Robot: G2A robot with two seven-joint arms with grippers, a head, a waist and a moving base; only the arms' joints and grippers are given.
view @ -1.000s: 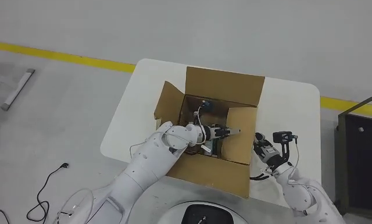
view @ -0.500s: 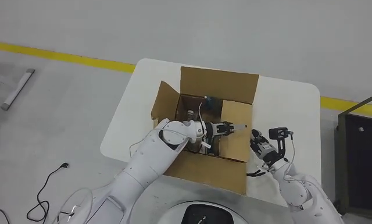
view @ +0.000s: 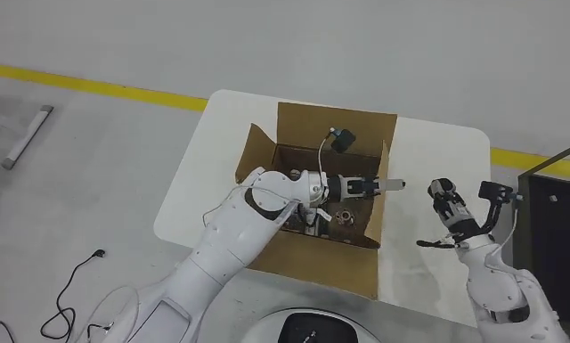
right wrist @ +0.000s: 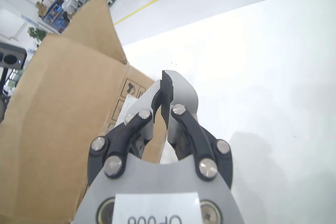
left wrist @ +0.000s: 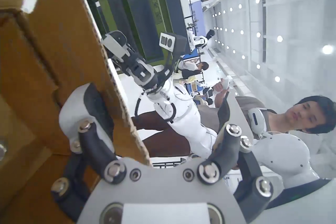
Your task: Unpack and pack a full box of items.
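My left gripper [view: 387,184] straddled the right flap [left wrist: 65,33] of the cardboard box [view: 334,258] on the table [view: 436,165], jaws apart, seemingly to fold it outward for access, while my right gripper [right wrist: 164,83] hovered alongside, jaws together and empty.

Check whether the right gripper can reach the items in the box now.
Probably not directly: the upright cardboard flap stands between right gripper and items, with the left gripper straddling it.
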